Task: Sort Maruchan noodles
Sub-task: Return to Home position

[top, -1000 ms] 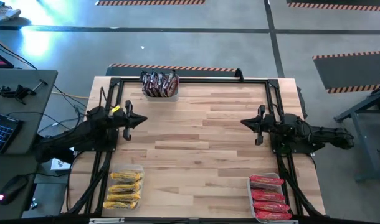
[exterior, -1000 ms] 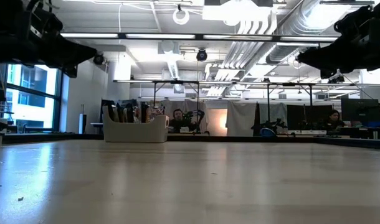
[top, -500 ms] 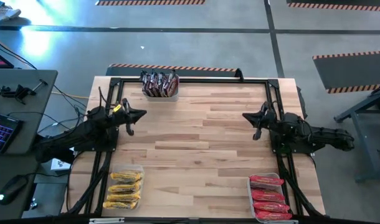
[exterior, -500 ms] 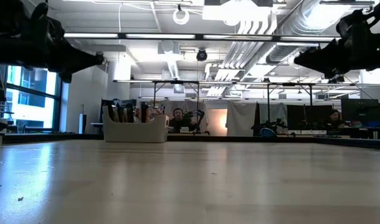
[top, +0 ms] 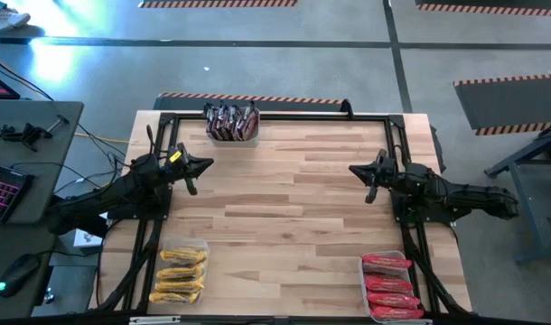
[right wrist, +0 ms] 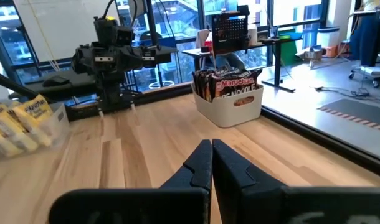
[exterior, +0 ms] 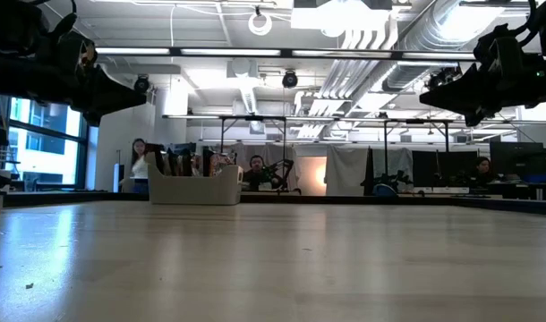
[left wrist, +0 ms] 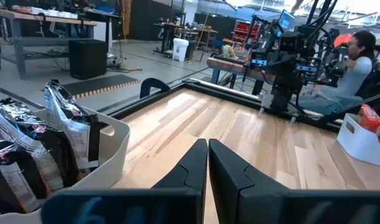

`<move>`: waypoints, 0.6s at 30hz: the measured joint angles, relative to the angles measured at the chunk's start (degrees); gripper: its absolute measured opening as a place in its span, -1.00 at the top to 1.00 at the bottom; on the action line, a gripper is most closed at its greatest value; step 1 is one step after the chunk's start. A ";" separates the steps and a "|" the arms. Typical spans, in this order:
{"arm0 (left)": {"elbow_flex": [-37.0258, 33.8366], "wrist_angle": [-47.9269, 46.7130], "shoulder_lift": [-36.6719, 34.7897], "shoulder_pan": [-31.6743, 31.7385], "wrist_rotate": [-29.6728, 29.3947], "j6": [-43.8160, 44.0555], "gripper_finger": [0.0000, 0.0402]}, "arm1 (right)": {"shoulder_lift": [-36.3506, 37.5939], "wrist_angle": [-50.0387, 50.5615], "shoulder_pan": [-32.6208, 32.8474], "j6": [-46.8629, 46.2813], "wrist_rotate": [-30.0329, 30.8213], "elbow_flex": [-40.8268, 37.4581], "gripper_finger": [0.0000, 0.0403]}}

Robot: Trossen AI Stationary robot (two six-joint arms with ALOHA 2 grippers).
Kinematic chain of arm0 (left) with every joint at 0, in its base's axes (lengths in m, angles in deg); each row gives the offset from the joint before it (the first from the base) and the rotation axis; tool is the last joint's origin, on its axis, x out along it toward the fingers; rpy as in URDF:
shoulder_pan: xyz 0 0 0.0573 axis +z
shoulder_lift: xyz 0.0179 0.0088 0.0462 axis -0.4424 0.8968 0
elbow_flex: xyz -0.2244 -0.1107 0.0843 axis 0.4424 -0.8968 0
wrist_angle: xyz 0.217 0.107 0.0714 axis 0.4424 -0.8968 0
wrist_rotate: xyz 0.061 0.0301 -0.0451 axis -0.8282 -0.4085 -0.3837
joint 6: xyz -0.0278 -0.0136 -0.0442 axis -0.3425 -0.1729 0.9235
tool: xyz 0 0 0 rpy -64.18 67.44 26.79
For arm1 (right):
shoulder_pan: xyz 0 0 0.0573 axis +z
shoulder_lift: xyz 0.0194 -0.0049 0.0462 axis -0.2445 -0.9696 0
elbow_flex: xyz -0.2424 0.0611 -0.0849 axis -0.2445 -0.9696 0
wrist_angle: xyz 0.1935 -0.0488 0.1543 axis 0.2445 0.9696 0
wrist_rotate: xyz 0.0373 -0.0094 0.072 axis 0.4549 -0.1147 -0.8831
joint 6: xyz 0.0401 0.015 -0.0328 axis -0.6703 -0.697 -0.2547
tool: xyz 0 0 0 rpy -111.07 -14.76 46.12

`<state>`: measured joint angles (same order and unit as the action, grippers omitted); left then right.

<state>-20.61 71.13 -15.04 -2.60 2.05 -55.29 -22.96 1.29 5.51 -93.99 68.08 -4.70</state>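
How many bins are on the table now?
3. White bin of dark packs at far edge; clear bin of yellow packs near-left; another bin of red packs near-right.

Overhead, level and wrist views, common table [top: 294,208]

Pale wooden table [top: 294,208], white bin [right wrist: 233,109] at far edge, clear bin [top: 204,244] near-left, another bin [left wrist: 358,142] near-right

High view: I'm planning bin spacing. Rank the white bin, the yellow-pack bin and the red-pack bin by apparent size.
1. red-pack bin, largest.
2. yellow-pack bin, close behind; its clear edges make this unsure.
3. white bin, smallest.
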 joint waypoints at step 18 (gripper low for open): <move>0.00 0.04 0.00 0.00 0.00 0.00 0.96 | 0.07 -0.02 0.00 0.37 0.00 -0.02 1.00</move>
<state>-20.61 71.17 -15.03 -2.60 2.05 -55.29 -22.89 1.27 5.51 -93.62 68.08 -4.72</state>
